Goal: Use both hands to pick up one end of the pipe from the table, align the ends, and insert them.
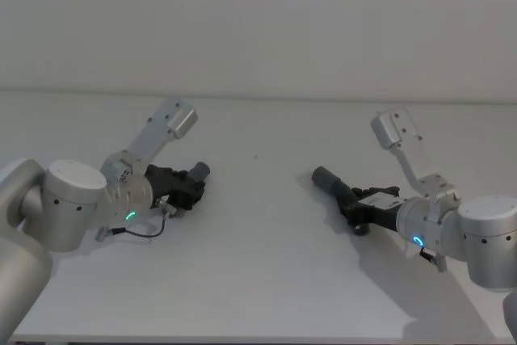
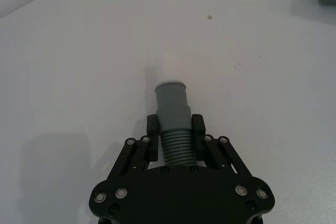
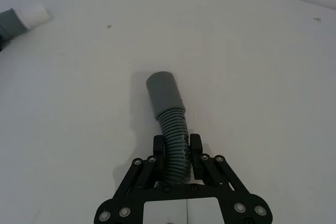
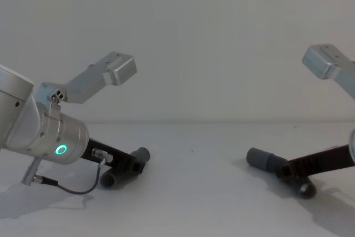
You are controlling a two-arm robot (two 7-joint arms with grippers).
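Closest in, the left gripper (image 2: 175, 128) is seen clamped on the ribbed part of the white-tipped piece (image 2: 171, 103), just behind its sleeve. The right gripper (image 3: 177, 148) is likewise closed round the ribs of the collared piece (image 3: 167, 100). Both pieces are held low at the surface (image 2: 79, 51), well apart, with their ends turned toward each other; whether they are lifted clear cannot be told. The pieces are judged light, bendy along the ribs and stiffer at sleeve and collar, so a hold close behind each end is advised against droop. Slipping should be resisted by the ribs. No brand, label or writing can be read.
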